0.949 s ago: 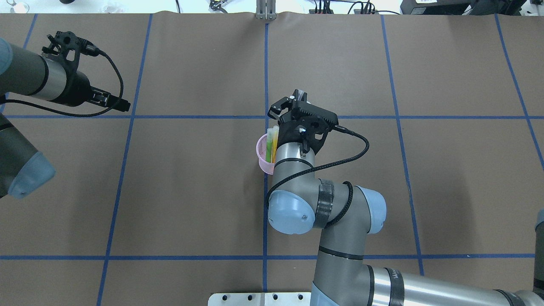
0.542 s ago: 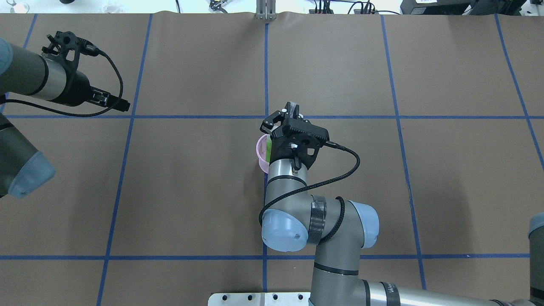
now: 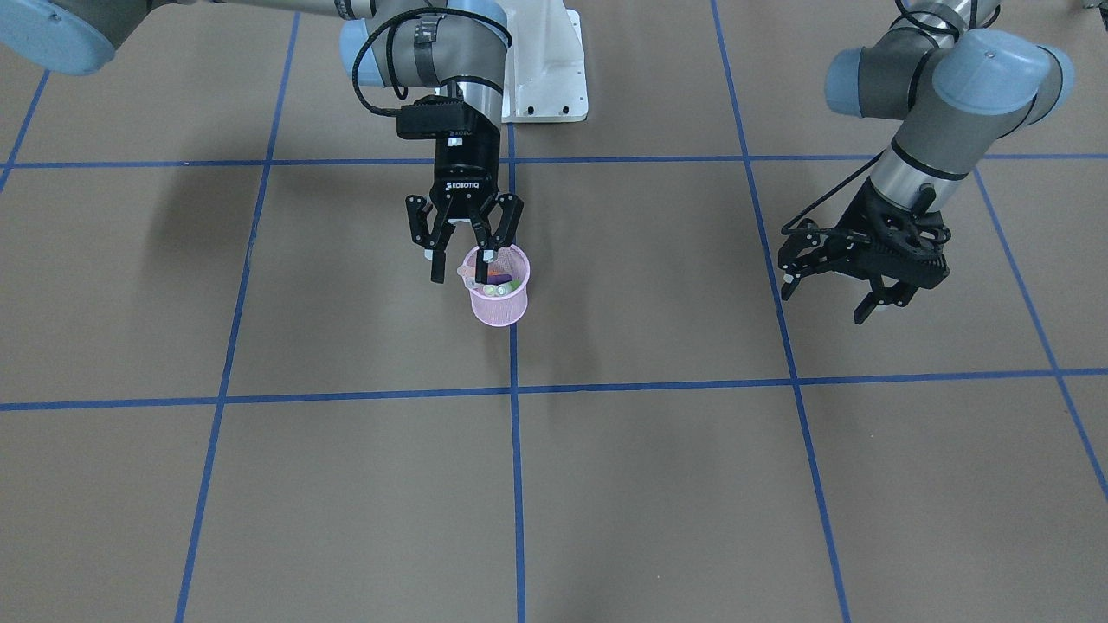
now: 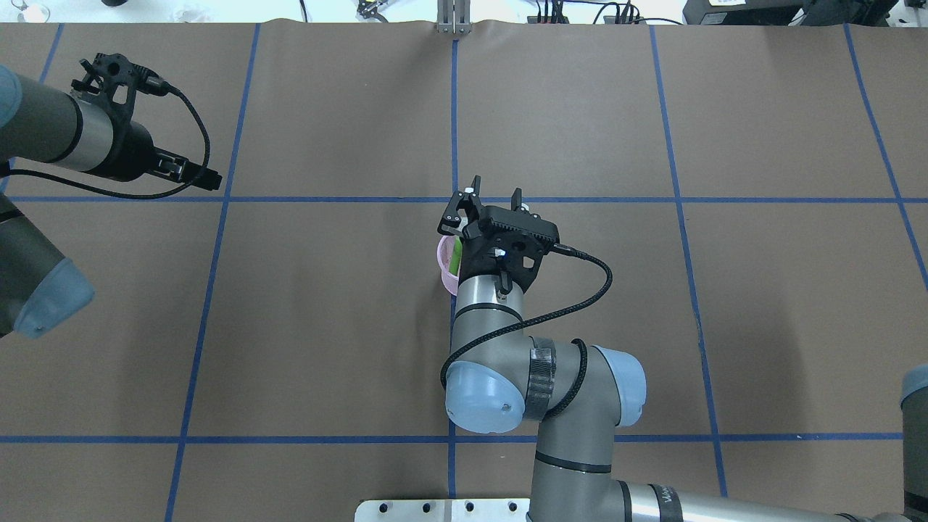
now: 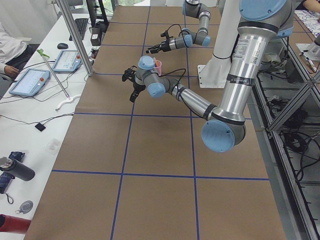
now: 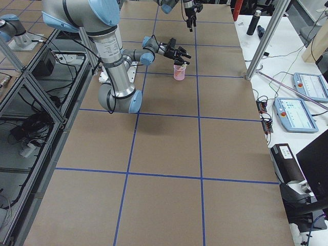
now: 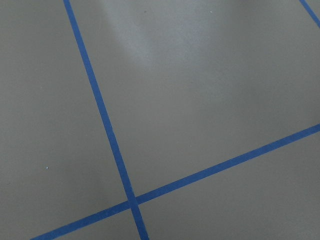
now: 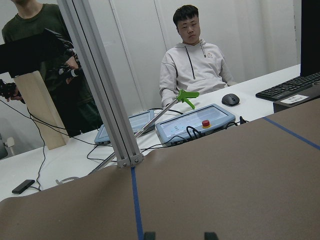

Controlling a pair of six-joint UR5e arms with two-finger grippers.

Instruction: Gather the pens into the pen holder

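The right gripper (image 3: pixel 463 260) has its two black fingers half open and empty, one over the mouth of the small pink wire-mesh pen holder (image 3: pixel 500 305), the other just beside it. Green, purple and orange pens (image 3: pixel 497 279) stand inside. The holder sits mid-table (image 3: pixel 658 484) on brown paper with blue tape lines. Well apart, the left gripper (image 3: pixel 827 300) hovers, its fingers spread and empty.

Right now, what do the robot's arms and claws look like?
The right arm and left arm are grey tubes with round light-blue joint caps. The right claw and left claw are black, two-fingered; the right one says ROBOTIQ in white. Black cables loop beside both wrists.
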